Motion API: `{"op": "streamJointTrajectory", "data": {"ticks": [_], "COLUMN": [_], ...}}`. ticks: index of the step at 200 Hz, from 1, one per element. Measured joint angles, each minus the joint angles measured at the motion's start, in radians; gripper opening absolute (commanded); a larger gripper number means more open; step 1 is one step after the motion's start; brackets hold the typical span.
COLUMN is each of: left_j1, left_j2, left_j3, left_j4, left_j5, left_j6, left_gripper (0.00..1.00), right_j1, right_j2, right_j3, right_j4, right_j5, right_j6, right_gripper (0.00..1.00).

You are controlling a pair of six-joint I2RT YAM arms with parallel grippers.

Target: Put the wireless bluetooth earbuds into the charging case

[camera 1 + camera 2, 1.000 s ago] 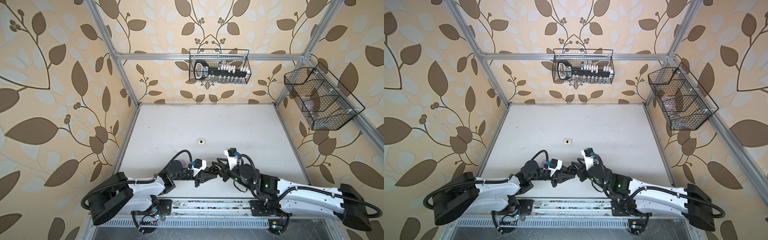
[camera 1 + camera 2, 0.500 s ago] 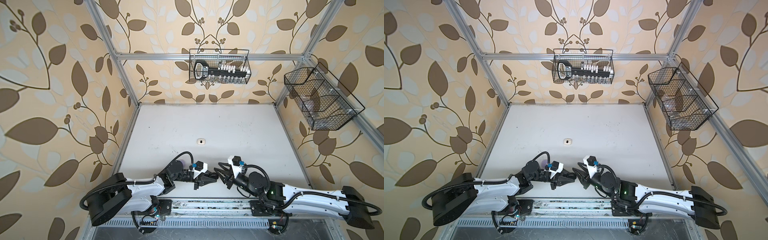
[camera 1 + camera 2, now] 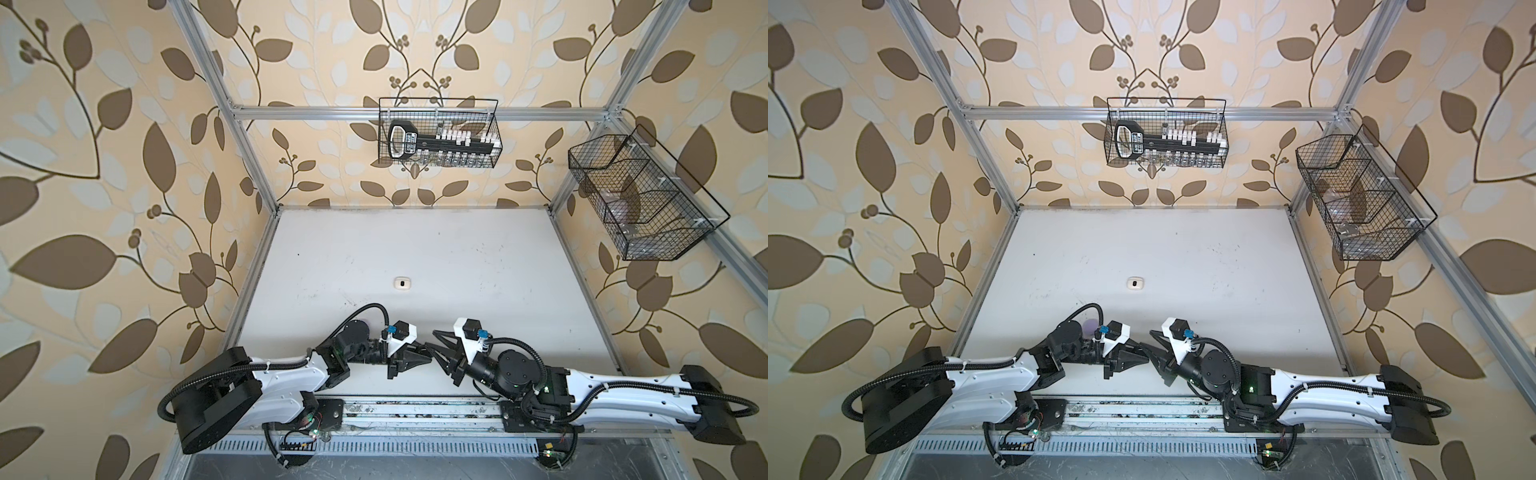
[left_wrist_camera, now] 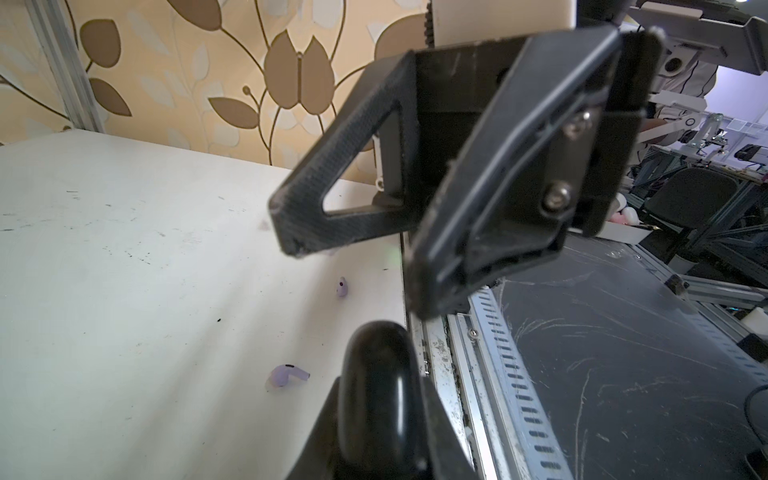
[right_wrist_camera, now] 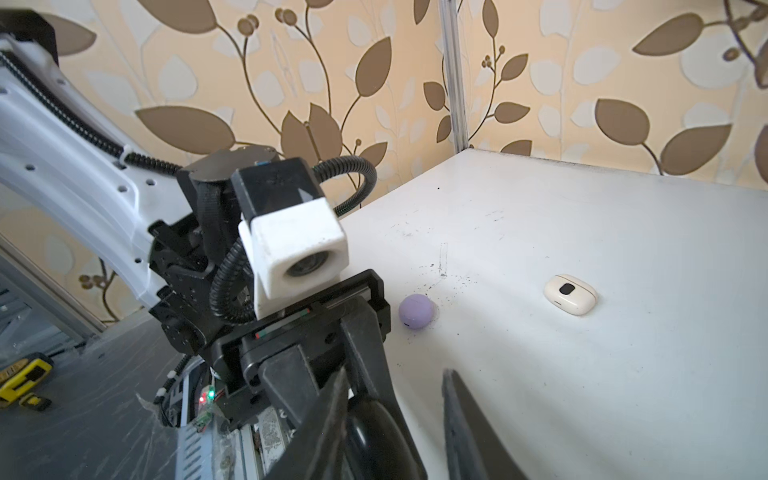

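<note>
1. Left gripper [image 3: 422, 360]: clenched on the black charging case [image 4: 374, 395], gripped by its flanks, with the glossy rounded end jutting out past the jaws.
2. Right gripper [image 3: 437, 345]: released, jaws standing apart, nothing seen between them. Nose to nose with the left gripper near the front edge of the table, tips hard by the end of the black case. Impossible to judge whether touching.
3. On the white table [image 3: 457, 257], close to that meeting point: one lavender earbud [image 4: 341, 287] lying nearer the right gripper's tips, and a second lavender earbud [image 4: 286, 376] nearer the black case. Both loose on the surface, apart from each other, outside any case, close to the front edge.
4. Lavender case [image 5: 417, 311]: round, on the table just beside the wrist of the left arm.
5. White case [image 3: 403, 283]: shut, small dark window facing up, farther out toward the middle of the table, well apart from both grippers. Visible in both top views.
6. Farthest out: a wire basket [image 3: 438, 139] hung on the back wall, holding a black-and-white object, and a side basket [image 3: 640, 199] on the right wall.
</note>
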Motion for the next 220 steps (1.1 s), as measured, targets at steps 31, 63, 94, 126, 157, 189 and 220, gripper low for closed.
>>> {"op": "streamJointTrajectory", "data": {"ticks": [31, 63, 94, 126, 157, 189, 220], "left_j1": [0.0, 0.0, 0.0, 0.0, 0.0, 0.0, 0.0], "left_j2": [-0.036, -0.06, -0.083, -0.083, -0.044, 0.044, 0.179], "left_j3": [-0.011, -0.025, -0.025, -0.024, -0.011, 0.034, 0.119], "left_j4": [0.002, -0.017, -0.062, -0.114, -0.18, -0.236, -0.255], "left_j5": [-0.09, -0.225, -0.344, -0.459, -0.521, -0.54, -0.541], "left_j6": [-0.01, -0.078, -0.207, -0.402, -0.556, -0.684, -0.778], "left_gripper": [0.0, 0.0, 0.0, 0.0, 0.0, 0.0, 0.0], "right_j1": [0.0, -0.004, -0.035, -0.064, -0.084, -0.089, -0.099], "right_j2": [-0.061, -0.126, -0.148, -0.132, -0.095, -0.084, -0.077], "right_j3": [0.03, 0.045, 0.053, 0.06, 0.07, 0.086, 0.09], "right_j4": [-0.078, -0.188, -0.289, -0.36, -0.406, -0.426, -0.437], "right_j5": [0.047, 0.123, 0.157, 0.164, 0.159, 0.159, 0.158], "right_j6": [0.075, 0.17, 0.252, 0.312, 0.34, 0.356, 0.367], "right_gripper": [0.39, 0.4, 0.41, 0.41, 0.41, 0.41, 0.41]}}
